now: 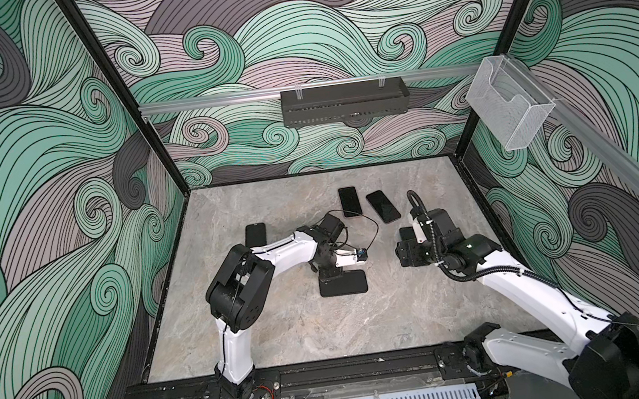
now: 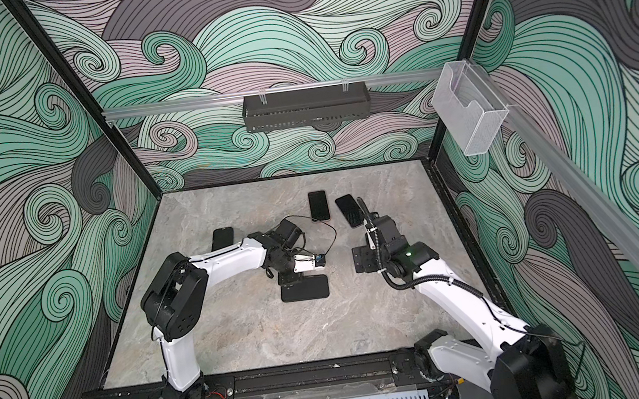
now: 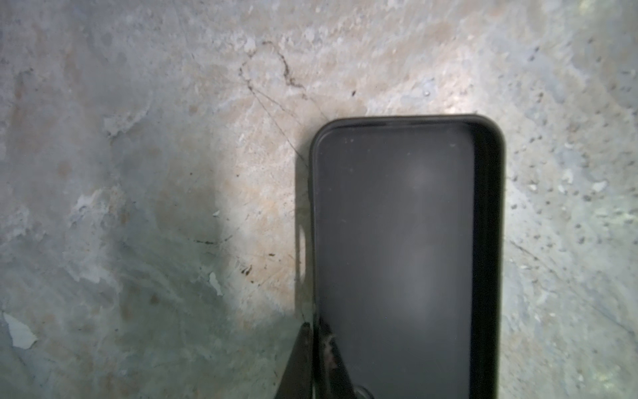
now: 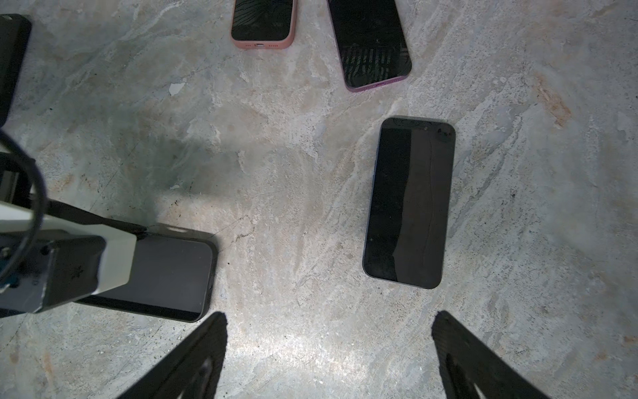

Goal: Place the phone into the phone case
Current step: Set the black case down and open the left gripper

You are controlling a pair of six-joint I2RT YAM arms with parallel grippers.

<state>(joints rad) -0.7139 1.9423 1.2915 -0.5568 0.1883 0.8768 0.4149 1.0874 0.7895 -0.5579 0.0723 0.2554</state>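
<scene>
Left tool: nearly shut, and I'm pinching one long wall of the case, one finger outside and one inside.
Right tool: spread wide and empty, hovering over bare counter.
Case: black, looks empty, lying flat and open side up at the centre of both top views.
Phone: bare, screen up, right of centre in the right wrist view and well apart from the case.
Step in hand: I'd call it fetching the phone while my left steadies the case.
Doing it well: come down across the phone's long edges, low and square, because it lies thin on the counter. Go light on the left pinch so the wall doesn't warp.
Hard to see: the case's near end is cut off at the bottom of the left wrist view. In the top views my right arm covers most of the phone. The two cased phones at the top edge are clipped.
</scene>
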